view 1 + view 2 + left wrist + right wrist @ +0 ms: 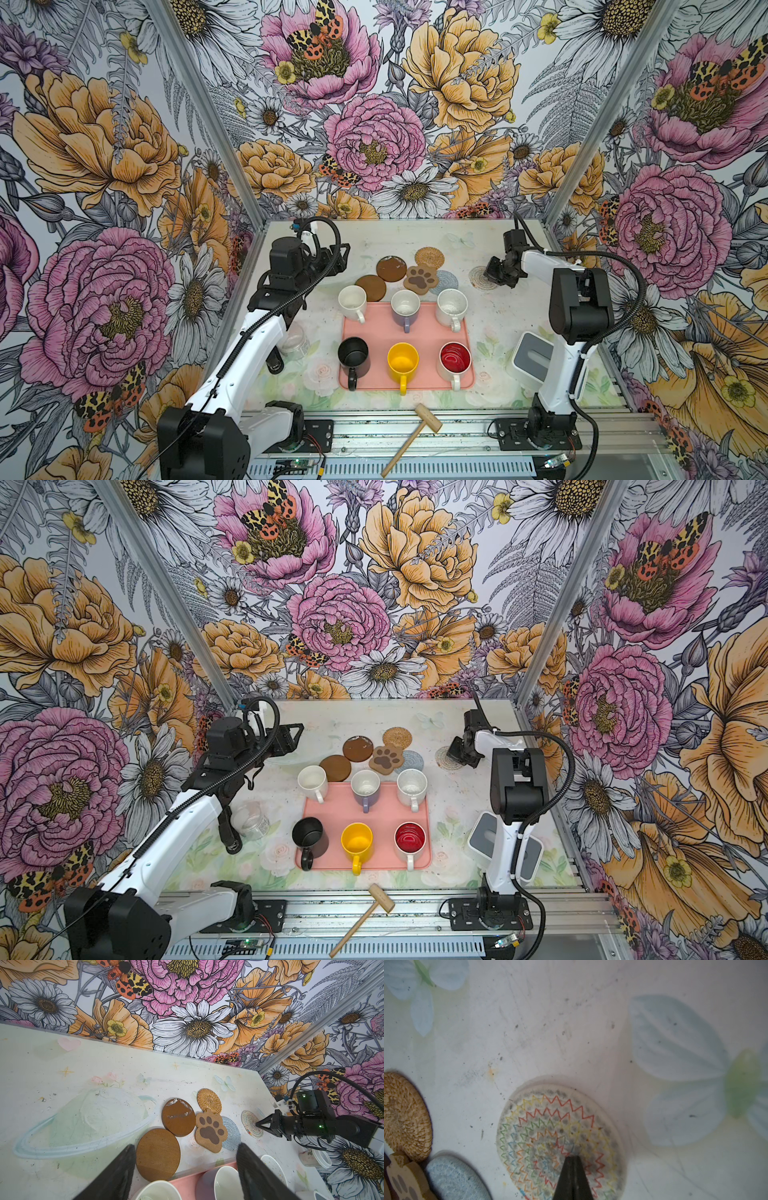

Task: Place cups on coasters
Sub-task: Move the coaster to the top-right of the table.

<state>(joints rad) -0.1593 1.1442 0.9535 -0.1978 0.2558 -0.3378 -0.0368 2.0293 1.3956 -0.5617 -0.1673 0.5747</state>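
Six cups stand on or at the pink tray: white, lavender and speckled white at the back, black, yellow and red-inside white in front. Behind them lie the coasters: two brown discs, a tan woven round, a paw, a grey-blue round and, apart to the right, a pale round. My right gripper is shut, its tip down on the pale round's middle. My left gripper hangs open and empty above the back-left coasters.
A clear jar stands left of the tray under my left arm. A white and grey box sits at the right by my right arm. A wooden mallet lies on the front rail.
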